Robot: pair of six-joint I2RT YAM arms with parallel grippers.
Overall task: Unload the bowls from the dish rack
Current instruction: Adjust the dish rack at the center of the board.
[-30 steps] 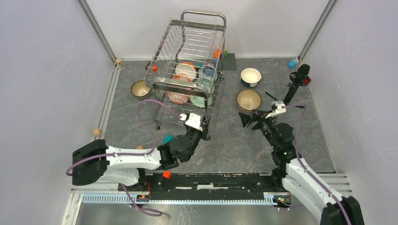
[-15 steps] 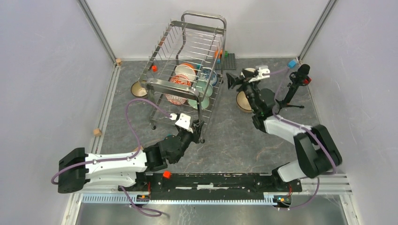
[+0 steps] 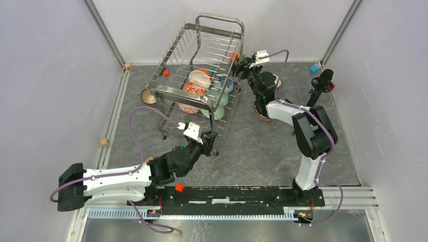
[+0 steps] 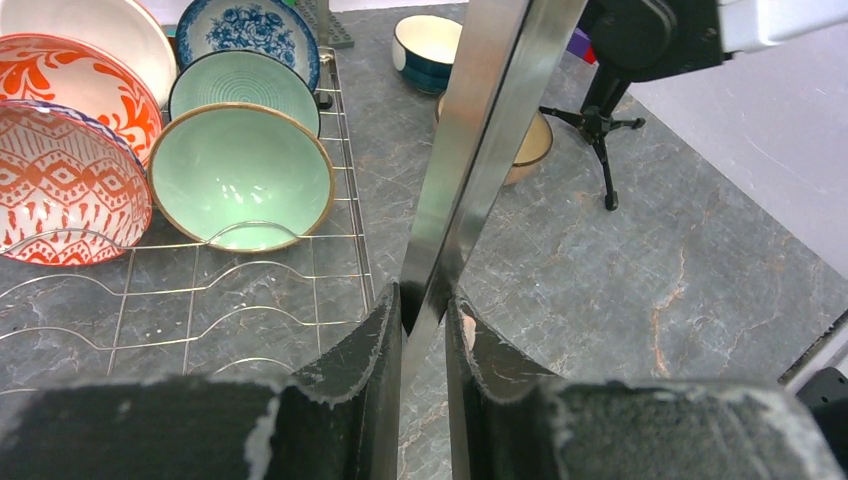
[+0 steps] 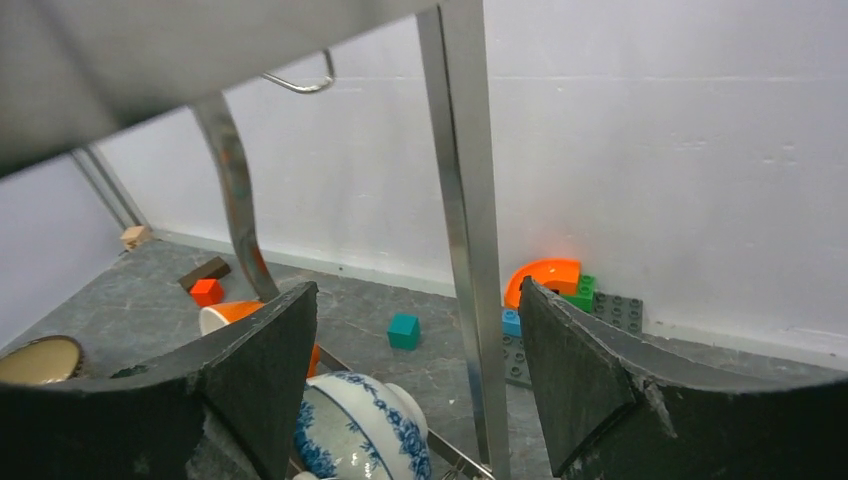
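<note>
Nearest the arm bases, the left gripper (image 3: 208, 138) was clenched on the near right corner post of the large two-tier chrome wire dish rack (image 3: 219, 15). The left wrist view showed both dark fingers (image 4: 375, 350) pressed against that flat upright.

Just beyond the grip, bowls stood on edge in rows on the rack's lower wire tier. A pale green round ceramic bowl with a brown rim (image 4: 240, 175) sat beside a red-patterned bowl (image 4: 60, 185). Behind them came a ribbed teal bowl (image 4: 245, 90) beside an orange-swirled bowl (image 4: 70, 85). Farthest back were a blue-patterned bowl (image 4: 250, 25) and a white bowl (image 4: 90, 25).

On the grey marbled table (image 3: 252, 146) to the rack's right, a tan bowl (image 4: 532, 150) sat upright, partly under the right arm. A teal-and-white bowl (image 4: 430, 45) sat farther back. A brown bowl (image 3: 149, 96) rested just beside the rack's left side. A small black tripod stand (image 3: 319, 88) stood well off to the right.

At the rack's far right corner the right gripper (image 3: 243, 63) was released. Its jaws were spread wide, with the far corner post standing in the gap between the dark fingers (image 5: 580, 380).

Against the back wall lay an orange arch-shaped block (image 5: 545, 275), a green block (image 5: 585, 290), a grey studded plate (image 5: 620, 312) and a small teal cube (image 5: 403, 330).
</note>
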